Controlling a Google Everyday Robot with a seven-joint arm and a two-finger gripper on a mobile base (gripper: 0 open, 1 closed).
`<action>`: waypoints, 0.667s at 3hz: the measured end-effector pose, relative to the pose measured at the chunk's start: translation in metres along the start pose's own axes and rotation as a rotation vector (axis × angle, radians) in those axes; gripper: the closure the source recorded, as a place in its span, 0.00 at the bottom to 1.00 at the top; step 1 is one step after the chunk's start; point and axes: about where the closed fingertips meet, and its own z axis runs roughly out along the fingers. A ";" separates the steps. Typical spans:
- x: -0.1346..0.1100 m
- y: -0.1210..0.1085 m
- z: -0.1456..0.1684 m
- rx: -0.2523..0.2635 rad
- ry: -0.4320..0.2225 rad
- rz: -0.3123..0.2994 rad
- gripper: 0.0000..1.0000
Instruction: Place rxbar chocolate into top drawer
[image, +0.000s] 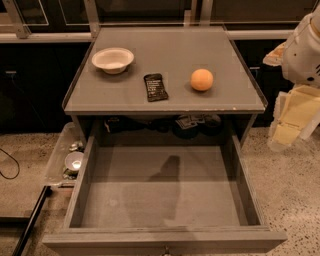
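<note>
The rxbar chocolate (155, 87) is a small flat black wrapper with white lettering. It lies on the grey cabinet top (165, 55), between a white bowl and an orange ball. The top drawer (165, 192) stands pulled wide open below the front edge, with a bare grey bottom and a small knob at the front. My gripper (292, 120) hangs at the right edge of the view, beside the cabinet and to the right of the drawer, well apart from the bar.
A white bowl (113, 59) sits at the back left of the top. An orange ball (202, 79) sits right of the bar. A clear plastic bin (67, 155) of small items stands on the floor at the left. Dark cabinets run along the back.
</note>
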 end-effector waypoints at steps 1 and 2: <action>0.000 0.000 0.000 0.000 -0.001 0.000 0.00; -0.011 -0.011 0.006 -0.004 -0.046 -0.023 0.00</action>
